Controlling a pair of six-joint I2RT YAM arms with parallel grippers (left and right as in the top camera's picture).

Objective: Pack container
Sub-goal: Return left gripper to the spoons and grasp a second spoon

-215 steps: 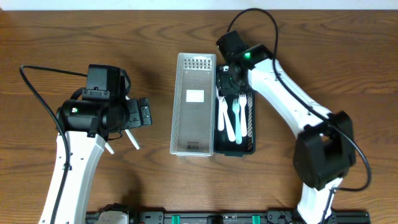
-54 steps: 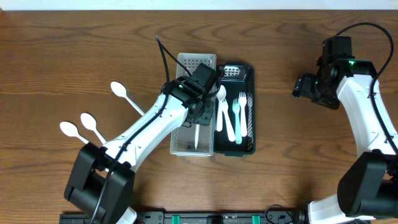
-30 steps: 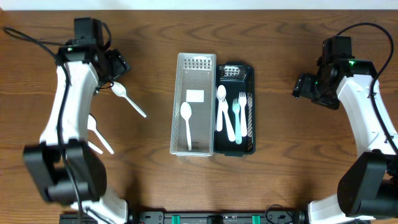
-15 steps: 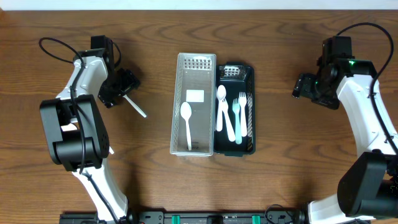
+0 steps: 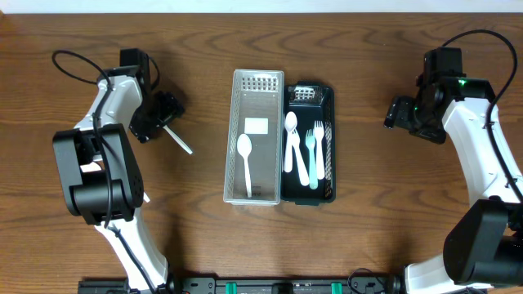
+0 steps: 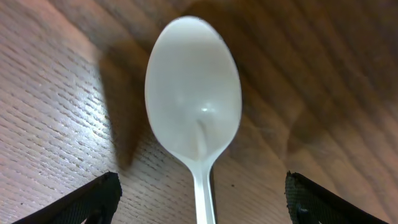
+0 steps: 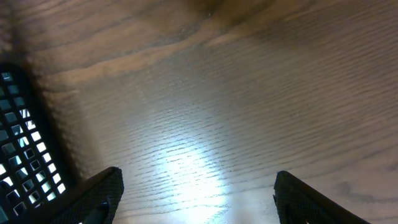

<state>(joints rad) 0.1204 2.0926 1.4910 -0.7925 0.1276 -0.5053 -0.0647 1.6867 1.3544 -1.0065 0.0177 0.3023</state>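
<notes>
A white plastic spoon point(image 6: 193, 106) lies on the wood table, bowl up and handle pointing toward my left gripper point(image 6: 202, 202), which is open and straddles the handle without touching it. From overhead this gripper point(image 5: 158, 121) covers the spoon's bowl, and only the handle point(image 5: 181, 143) sticks out. The clear mesh container point(image 5: 235, 106) holds one white spoon point(image 5: 245, 162). Beside it, the black mesh container point(image 5: 329, 114) holds a spoon and forks point(image 5: 310, 155). My right gripper point(image 5: 399, 114) hangs open over bare table, right of the containers.
The black container's corner point(image 7: 17, 146) shows at the left edge of the right wrist view, with bare wood under the right gripper point(image 7: 199, 199). A sliver of another white utensil point(image 5: 145, 197) peeks out beside the left arm's base.
Within the last second my left gripper moved down over the spoon on the table. It has held still for the last half second. Earlier, the right arm moved away from the containers.
</notes>
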